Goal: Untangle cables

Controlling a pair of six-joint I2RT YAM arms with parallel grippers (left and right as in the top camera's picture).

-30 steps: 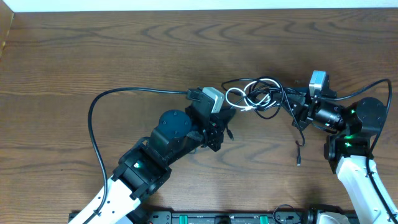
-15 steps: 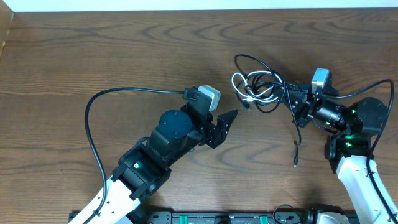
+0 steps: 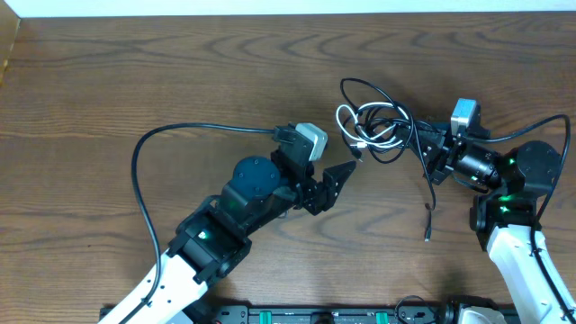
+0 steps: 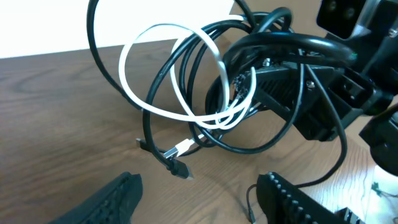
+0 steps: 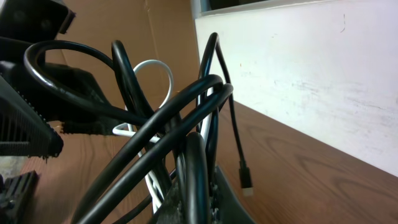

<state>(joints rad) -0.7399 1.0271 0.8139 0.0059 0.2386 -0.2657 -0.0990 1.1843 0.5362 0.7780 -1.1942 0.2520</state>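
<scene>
The cables (image 3: 373,126) form a tangle of black loops with one white cord (image 3: 346,121), lying right of the table's middle. My right gripper (image 3: 421,147) is shut on the black strands at the tangle's right side, and its wrist view shows them running between the jaws (image 5: 199,199). One black cord (image 3: 430,211) trails toward me from that grip. My left gripper (image 3: 342,175) stands open just left of the tangle, touching nothing. In its wrist view a small black plug (image 4: 177,168) lies ahead of the open fingers (image 4: 118,199), with the white loop (image 4: 165,74) beyond.
The left arm's own thick black cable (image 3: 144,162) arcs over the table's left half. A white wall (image 3: 270,7) borders the far edge. A black rail (image 3: 342,315) runs along the near edge. A plug (image 5: 247,180) dangles beside the right jaws.
My left gripper has opened and let go of the cables. The tangle stayed with the right gripper. The left fingers have since edged right toward it.
</scene>
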